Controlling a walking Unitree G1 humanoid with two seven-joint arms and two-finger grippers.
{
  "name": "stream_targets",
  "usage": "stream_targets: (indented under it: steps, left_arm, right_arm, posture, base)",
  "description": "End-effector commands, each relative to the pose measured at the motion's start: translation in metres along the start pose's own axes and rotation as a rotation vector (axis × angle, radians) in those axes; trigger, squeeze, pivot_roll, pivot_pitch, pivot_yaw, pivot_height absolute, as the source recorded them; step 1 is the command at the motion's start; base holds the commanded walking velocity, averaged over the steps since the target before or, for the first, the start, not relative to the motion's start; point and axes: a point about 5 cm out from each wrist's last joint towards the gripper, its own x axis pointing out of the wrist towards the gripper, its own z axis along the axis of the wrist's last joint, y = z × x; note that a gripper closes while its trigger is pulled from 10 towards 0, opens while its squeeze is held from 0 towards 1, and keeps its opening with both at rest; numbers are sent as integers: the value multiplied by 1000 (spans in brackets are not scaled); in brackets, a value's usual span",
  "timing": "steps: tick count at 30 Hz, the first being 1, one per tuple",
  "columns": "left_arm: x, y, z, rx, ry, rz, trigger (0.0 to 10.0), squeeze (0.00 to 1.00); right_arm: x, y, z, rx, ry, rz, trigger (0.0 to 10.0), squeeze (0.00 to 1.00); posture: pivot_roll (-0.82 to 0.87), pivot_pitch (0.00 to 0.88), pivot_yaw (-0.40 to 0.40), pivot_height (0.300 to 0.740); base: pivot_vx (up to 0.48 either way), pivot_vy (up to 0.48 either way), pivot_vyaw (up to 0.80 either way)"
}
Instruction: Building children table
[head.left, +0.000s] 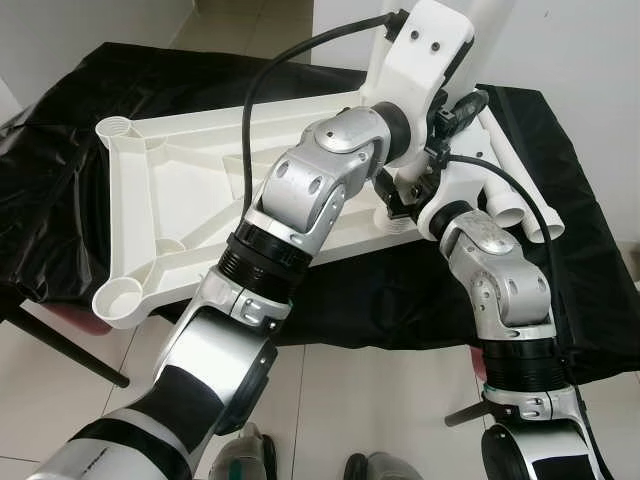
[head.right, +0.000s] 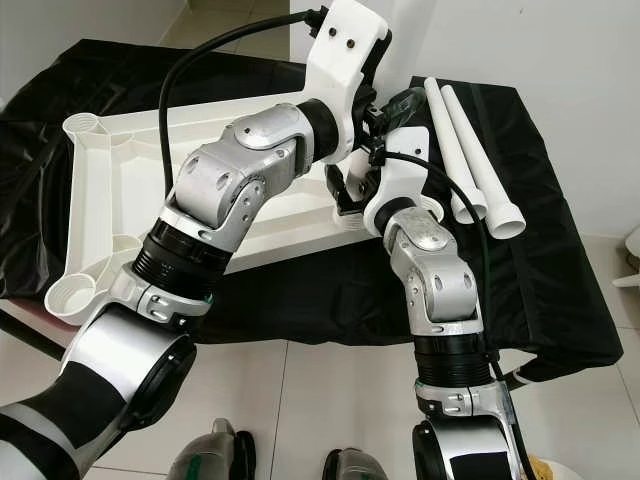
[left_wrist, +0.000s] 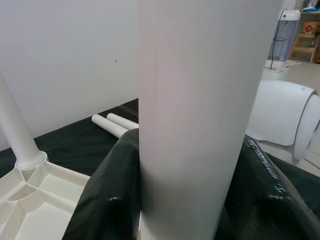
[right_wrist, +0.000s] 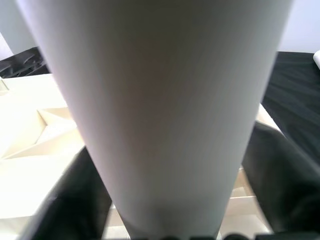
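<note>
Over the tabletop (head.left: 170, 190), both hands grip one white leg (left_wrist: 200, 115); its socket end is hidden.

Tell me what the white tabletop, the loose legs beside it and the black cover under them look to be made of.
The tabletop looks like moulded white plastic, semi-gloss: ribbed underside and round corner sockets. The two loose legs look like the same smooth white plastic, hollow tubes with flared open ends. The black cover seems to be thin plastic sheeting or coated fabric: it creases and shines in folds.
</note>
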Motion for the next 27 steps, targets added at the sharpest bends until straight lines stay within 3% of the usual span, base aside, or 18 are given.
stream_targets:
  steps: [1,2,16,17,18,19,27]
  left_arm:
    - [1,-5,5,22,-19,-17,10000,0]
    - [1,-5,5,23,-19,-17,10000,0]
    - [3,-9,6,23,-24,-39,10000,0]
    - [2,-8,6,6,-28,-49,10000,1000]
    - [2,-8,6,-7,-32,-56,10000,1000]
    - [1,-8,7,-14,-34,-63,10000,1000]
    - [-2,-6,12,-46,-56,-86,10000,1000]
  right_arm:
    - [0,1,6,-6,-16,6,3137,0]
    - [0,0,6,-5,-13,8,0,0]
    - [1,-2,8,-24,-15,5,0,0]
    - [1,-3,8,-26,-11,-1,5137,0]
    - [1,-4,8,-27,-9,-5,5137,0]
    - [1,-4,8,-32,-5,-8,10000,0]
    - [2,-9,7,-31,3,-26,10000,0]
  posture:
    - [0,58,-12,740]
    - [0,59,-13,740]
    - [-1,71,-13,740]
    - [-1,75,-12,740]
    - [-1,75,-12,740]
    - [-2,76,-13,740]
    - [-2,77,-12,740]
  base:
    - [0,0,0]
    - [0,0,0]
    - [0,0,0]
    - [0,0,0]
    - [0,0,0]
    - [0,0,0]
    - [0,0,0]
